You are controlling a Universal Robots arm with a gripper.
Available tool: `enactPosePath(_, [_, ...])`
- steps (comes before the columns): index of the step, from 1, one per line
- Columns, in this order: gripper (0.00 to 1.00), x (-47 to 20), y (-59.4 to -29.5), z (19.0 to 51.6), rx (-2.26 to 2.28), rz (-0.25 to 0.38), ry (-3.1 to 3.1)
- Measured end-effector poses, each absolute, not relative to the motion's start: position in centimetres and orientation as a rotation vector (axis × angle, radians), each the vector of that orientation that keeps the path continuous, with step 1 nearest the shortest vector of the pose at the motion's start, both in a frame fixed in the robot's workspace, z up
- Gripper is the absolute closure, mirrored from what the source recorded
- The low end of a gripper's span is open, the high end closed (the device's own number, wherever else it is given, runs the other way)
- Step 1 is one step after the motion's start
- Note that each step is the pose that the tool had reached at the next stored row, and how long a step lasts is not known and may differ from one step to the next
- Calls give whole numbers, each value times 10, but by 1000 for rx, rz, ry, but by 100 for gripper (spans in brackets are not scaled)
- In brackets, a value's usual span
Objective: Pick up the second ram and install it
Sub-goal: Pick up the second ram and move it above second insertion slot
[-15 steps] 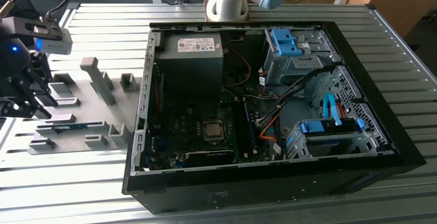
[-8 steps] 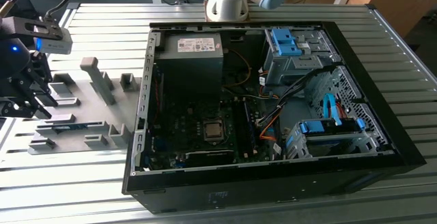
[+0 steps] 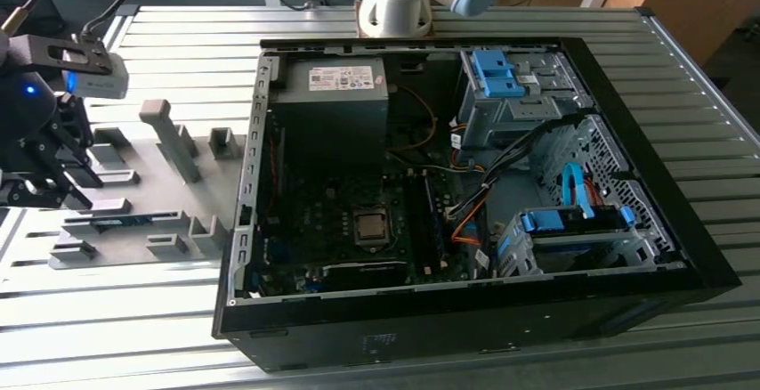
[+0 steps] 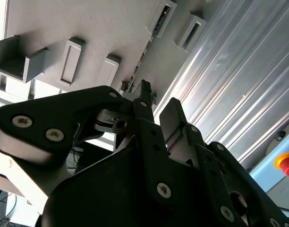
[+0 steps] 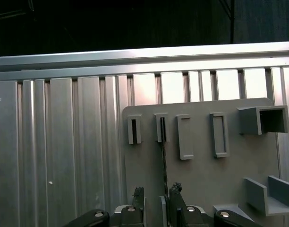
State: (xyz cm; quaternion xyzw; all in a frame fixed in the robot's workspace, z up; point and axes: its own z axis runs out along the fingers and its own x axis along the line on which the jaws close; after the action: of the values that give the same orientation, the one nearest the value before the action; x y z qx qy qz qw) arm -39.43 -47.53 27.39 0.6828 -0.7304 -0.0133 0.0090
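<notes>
Slatted table (image 3: 178,29), grey tray (image 5: 206,177) w/ second ram (image 5: 164,163) in slot; pincer (image 5: 156,193) spread near it

Open black computer case (image 3: 475,341) on a slatted metal table (image 3: 178,43), power supply (image 3: 330,109) and blue drive caddies (image 3: 499,74) inside, grey slotted fixture plate (image 3: 142,196) just beside it

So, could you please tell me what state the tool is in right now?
Tool: open, straddling the second ram in its holder, not clamped on it.
</notes>
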Motion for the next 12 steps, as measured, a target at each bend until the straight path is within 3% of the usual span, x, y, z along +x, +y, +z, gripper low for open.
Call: enactPosePath(12, [65, -394, -475, 263, 2134, -38, -2283])
